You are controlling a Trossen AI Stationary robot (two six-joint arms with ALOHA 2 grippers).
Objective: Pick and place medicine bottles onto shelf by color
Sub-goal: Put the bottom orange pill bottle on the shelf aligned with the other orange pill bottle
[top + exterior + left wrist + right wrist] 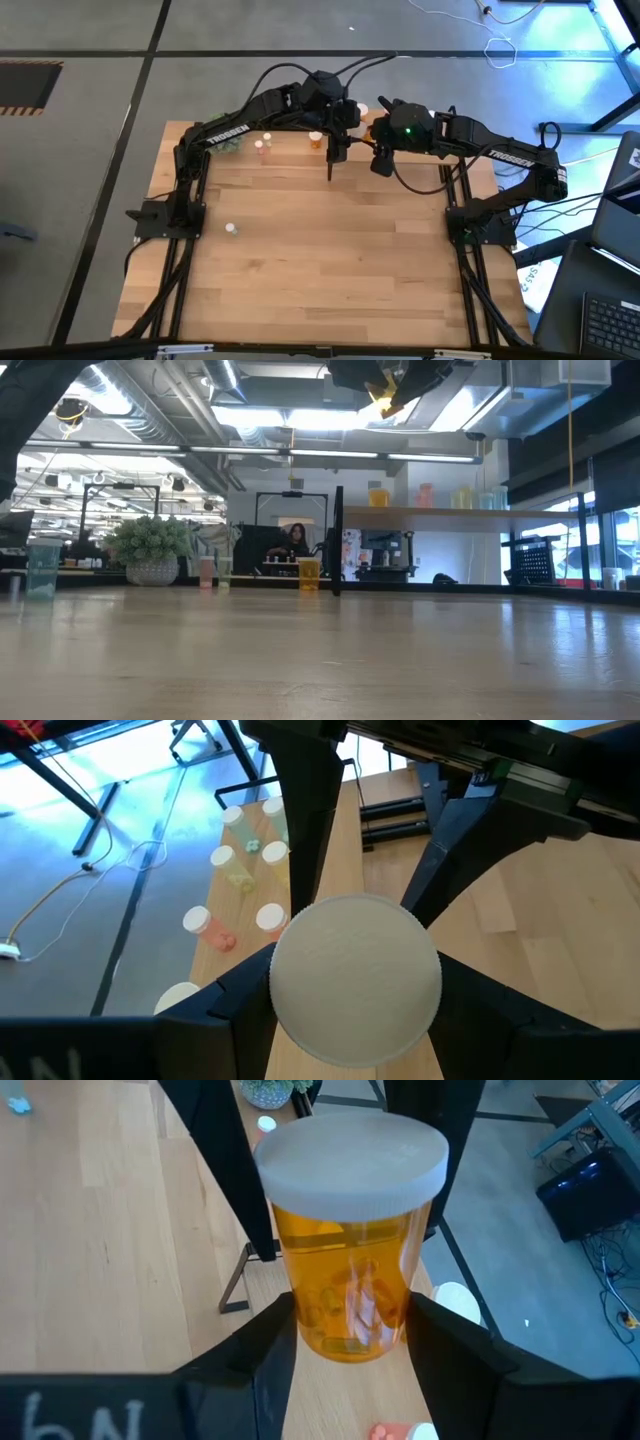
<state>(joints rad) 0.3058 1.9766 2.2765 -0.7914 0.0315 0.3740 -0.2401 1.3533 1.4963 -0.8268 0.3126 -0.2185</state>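
The right tool [350, 1350] is gripping an orange medicine bottle [350, 1280] with a pale cap, its two fingers pressing on opposite sides of the body and holding it upright over the shelf [330, 1400]. The left tool [355, 1010] is clamping the same bottle, of which only the round pale cap [355, 980] is showing between the fingers. Both tools are hanging close together above the shelf at the far edge of the bench [330, 260].

On the shelf board, small bottles with pale caps are standing in a loose cluster [245, 870]: yellowish and green ones farther off, pink-red ones [205, 928] nearer the left tool. In the high view, a pink bottle [261, 148] and an orange one [316, 140] are standing near the bench's far edge, and a green one [231, 229] is standing alone toward the left side.

The near half of the bench is lying open between the black side rails [185, 260]. A green plant ball [152, 540] is sitting at the far left.
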